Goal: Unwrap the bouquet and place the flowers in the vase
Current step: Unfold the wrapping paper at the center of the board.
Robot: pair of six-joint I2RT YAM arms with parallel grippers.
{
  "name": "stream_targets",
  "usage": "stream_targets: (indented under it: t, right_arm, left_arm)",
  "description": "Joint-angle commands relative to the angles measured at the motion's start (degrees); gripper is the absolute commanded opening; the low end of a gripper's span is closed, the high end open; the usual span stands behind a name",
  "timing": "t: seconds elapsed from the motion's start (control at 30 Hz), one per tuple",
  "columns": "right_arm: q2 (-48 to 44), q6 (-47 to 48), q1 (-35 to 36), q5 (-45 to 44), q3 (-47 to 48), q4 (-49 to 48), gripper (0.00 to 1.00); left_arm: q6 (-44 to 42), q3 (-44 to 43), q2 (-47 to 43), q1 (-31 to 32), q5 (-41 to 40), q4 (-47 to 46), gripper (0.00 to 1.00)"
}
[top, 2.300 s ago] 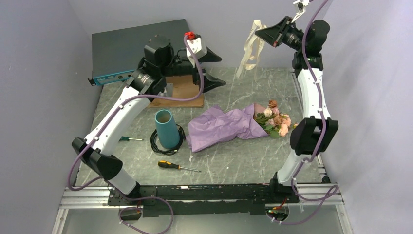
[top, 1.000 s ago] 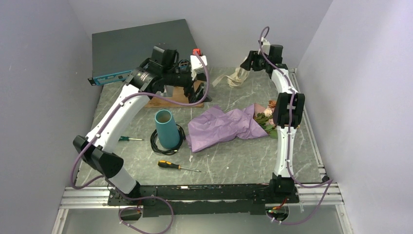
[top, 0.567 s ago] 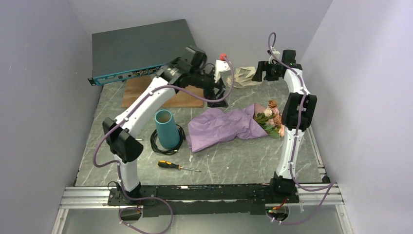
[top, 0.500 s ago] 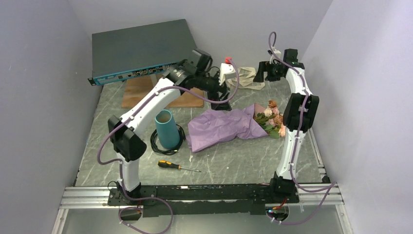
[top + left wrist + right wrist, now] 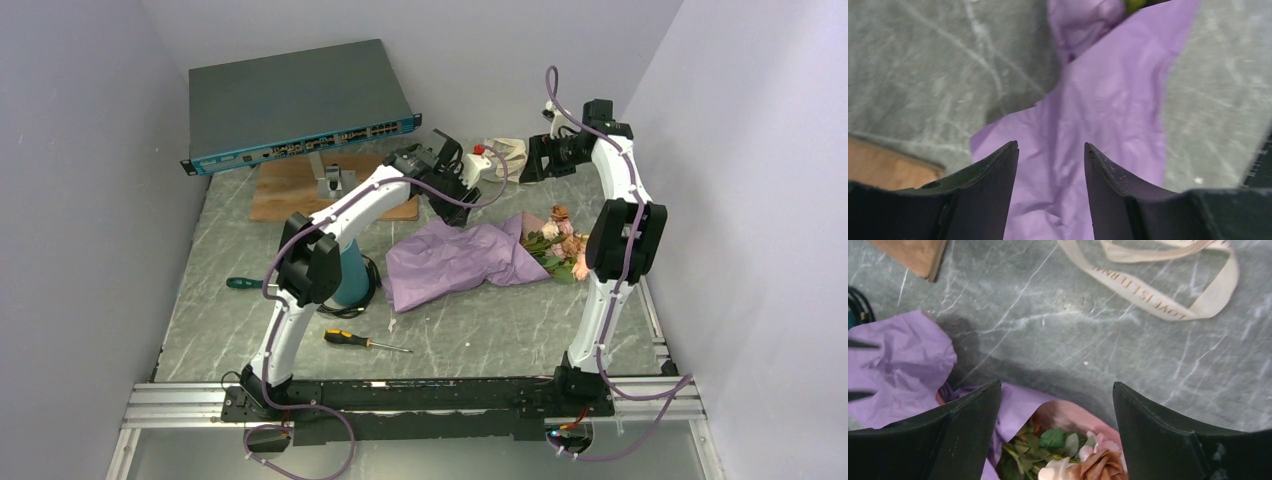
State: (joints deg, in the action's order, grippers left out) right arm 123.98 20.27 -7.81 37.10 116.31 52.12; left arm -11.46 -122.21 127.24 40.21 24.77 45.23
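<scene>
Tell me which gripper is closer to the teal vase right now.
Left. The left gripper hangs over the purple paper at the end nearer the vase; the right gripper is farther off, back by the ribbon.

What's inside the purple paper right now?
Pink and peach roses poke out of the open end of the purple paper. Their stems are covered by it and cannot be seen.

Top cam high, near edge, wrist cams close above bouquet (image 5: 462,262)
</scene>
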Motion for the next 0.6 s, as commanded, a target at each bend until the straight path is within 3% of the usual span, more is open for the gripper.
stream_targets:
  t: [0.0,0.27,0.4,0.57]
  right_arm:
    - [-4.4,0.5,-0.3,4.4,-2.4,3.6,0.84]
    - [-5.4,-0.6,-0.3,6.9,-4.9,3.9,0.82]
    - [-5.5,-0.8,-0.3,7.2,-5.1,4.1,0.81]
    - [-6.0,-0.7,-0.3,6.9,-5.1,4.2,0.81]
  left_arm:
    - [-5.2,-5.0,2.1,1.5,-15.0,1.8,0.57]
    - [-9.2,-2.3,4.6,2.2,-22.7,1.1,0.63]
    - [-10.8,-1.7,5.4,2.3,-20.8,0.7,0.76]
    - [-10.7,-1.5,7.8,2.1,-19.3,0.2,0.76]
